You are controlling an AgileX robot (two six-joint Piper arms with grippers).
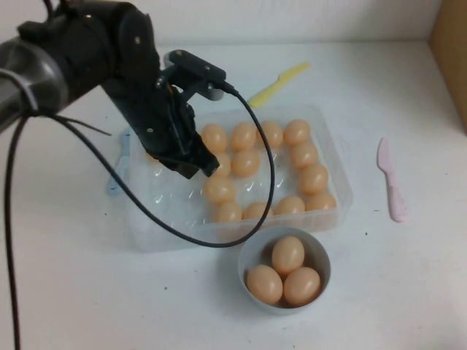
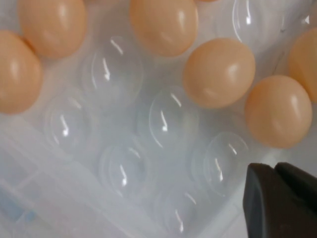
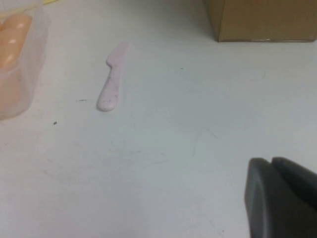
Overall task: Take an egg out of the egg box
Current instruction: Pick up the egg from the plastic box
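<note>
- High view: the egg box (image 1: 332, 157) lies mid-table, a clear tray with peach-orange eggs filling its right and far hollows, while the near-left hollows hold nothing.
- One egg (image 1: 218, 189) sits at the edge of that filled group, just beside the left pincer (image 1: 191, 162), which hangs low over the box's left half; no egg is seen in its grip.
- Left wrist view looks straight down on bare dimpled hollows (image 2: 166, 116) with eggs (image 2: 219, 72) ringing them, and the dark fingertips (image 2: 277, 198) at the corner lie pressed together, so that pincer is closed on nothing.
- A small grey-blue bowl (image 1: 250, 254) stands just in front of the box, holding three eggs.
- A pink knife (image 1: 390, 179) lies on the table (image 1: 73, 292) to the right of the box, a yellow knife (image 1: 281, 82) beyond it, and a blue utensil (image 1: 119, 168) just beside its left wall.
- Right wrist view shows the right pincer (image 3: 280, 198) above bare table, well apart from the box, its dark fingertips together and holding nothing; a cardboard box (image 3: 262, 20) stands further off.
</note>
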